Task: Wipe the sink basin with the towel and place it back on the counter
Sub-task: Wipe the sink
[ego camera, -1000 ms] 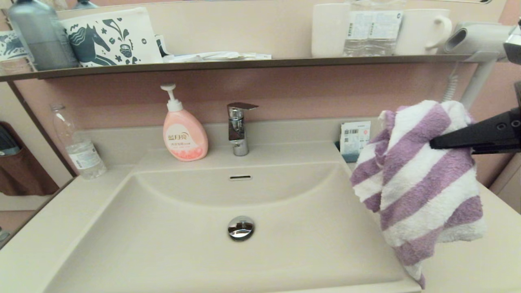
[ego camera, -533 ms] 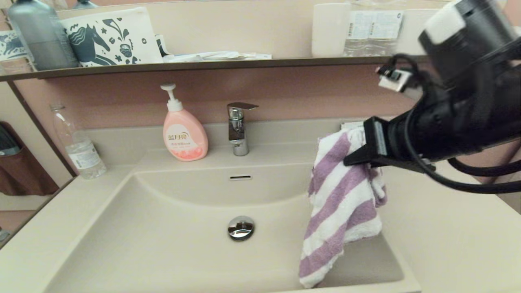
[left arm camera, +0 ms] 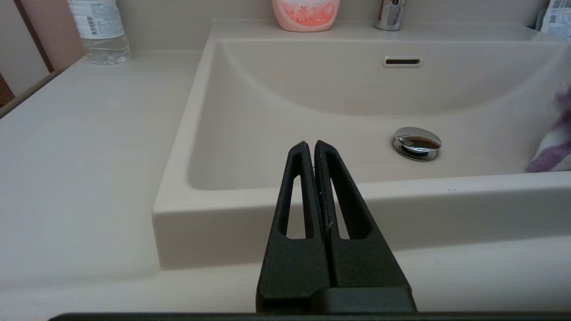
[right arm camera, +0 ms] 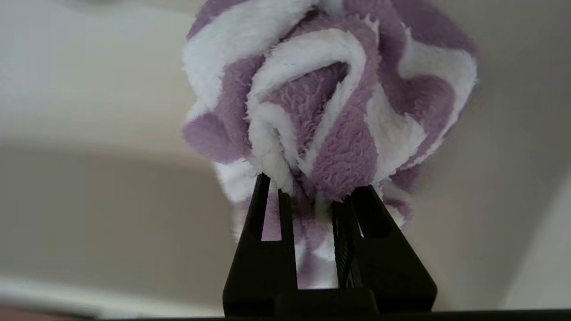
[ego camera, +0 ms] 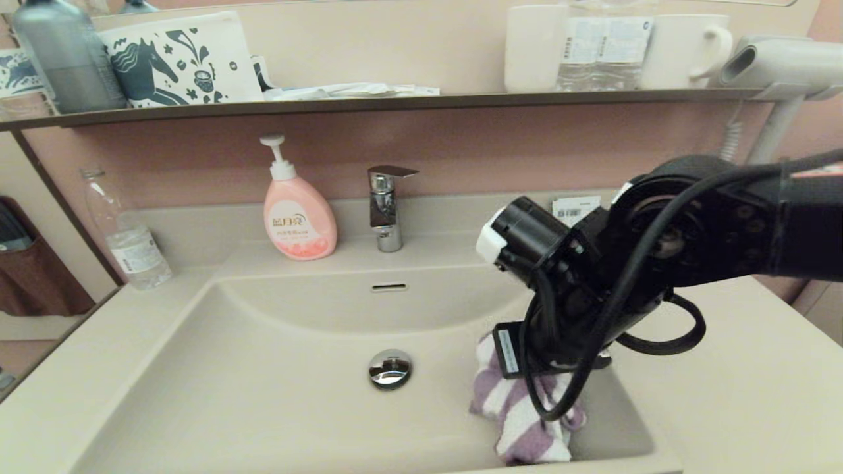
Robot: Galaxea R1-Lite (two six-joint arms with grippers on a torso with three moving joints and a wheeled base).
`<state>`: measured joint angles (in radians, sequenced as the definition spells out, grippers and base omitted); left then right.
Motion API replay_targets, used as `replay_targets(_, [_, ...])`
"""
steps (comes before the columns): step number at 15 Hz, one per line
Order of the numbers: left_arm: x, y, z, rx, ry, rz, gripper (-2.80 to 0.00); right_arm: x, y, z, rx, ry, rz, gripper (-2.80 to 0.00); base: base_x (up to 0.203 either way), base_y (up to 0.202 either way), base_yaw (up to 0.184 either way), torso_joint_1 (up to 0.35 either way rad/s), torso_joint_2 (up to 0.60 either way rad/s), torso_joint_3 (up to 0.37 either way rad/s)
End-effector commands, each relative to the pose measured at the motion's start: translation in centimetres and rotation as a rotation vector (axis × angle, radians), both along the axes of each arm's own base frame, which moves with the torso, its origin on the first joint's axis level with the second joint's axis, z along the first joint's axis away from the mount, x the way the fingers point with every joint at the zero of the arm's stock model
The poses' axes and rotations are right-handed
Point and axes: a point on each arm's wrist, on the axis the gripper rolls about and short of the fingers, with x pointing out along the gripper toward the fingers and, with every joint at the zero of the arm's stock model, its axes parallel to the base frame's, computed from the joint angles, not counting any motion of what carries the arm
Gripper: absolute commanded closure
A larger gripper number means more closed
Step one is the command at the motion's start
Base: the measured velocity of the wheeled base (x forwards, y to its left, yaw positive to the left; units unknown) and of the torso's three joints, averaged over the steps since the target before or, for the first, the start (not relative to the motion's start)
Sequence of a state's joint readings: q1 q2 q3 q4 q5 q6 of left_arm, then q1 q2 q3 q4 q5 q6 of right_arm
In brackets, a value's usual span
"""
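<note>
The purple and white striped towel lies bunched on the floor of the beige sink basin, at its right side, right of the chrome drain plug. My right gripper points down into the basin and is shut on the towel, a fold pinched between its fingers. In the head view the right arm hides those fingers. A strip of the towel shows in the left wrist view. My left gripper is shut and empty, held low in front of the basin's front rim. The counter spreads on both sides.
A pink soap pump bottle and a chrome faucet stand behind the basin. A clear water bottle stands on the left counter. A small packet leans at the back right. A shelf above holds cups and bottles.
My right arm has swung left from above the right counter and gone down into the basin. The towel, hanging free a second ago, now lies crumpled on the basin floor.
</note>
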<state>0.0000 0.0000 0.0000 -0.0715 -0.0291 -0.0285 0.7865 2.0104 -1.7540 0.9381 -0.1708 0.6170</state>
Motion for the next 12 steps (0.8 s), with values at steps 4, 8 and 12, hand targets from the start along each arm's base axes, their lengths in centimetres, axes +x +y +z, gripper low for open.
replay_targets(4, [0.0, 0.0, 0.0, -0.001, 0.001, 0.000, 0.00, 0.7, 1.4, -5.1, -0.160, 0.145, -0.041, 0.00, 0.000, 0.000, 0.000, 0.000, 0.00, 0.000])
replay_targets(8, [0.0, 0.0, 0.0, -0.001, 0.001, 0.000, 0.00, 0.6, 3.3, -7.6, -0.156, 0.215, -0.013, 0.00, 0.000, 0.000, 0.000, 0.000, 0.00, 0.000])
replay_targets(12, [0.0, 0.0, 0.0, -0.001, 0.001, 0.000, 0.00, 0.3, 7.4, -8.8, -0.020, 0.247, 0.067, 0.00, 0.000, 0.000, 0.000, 0.000, 0.00, 0.000])
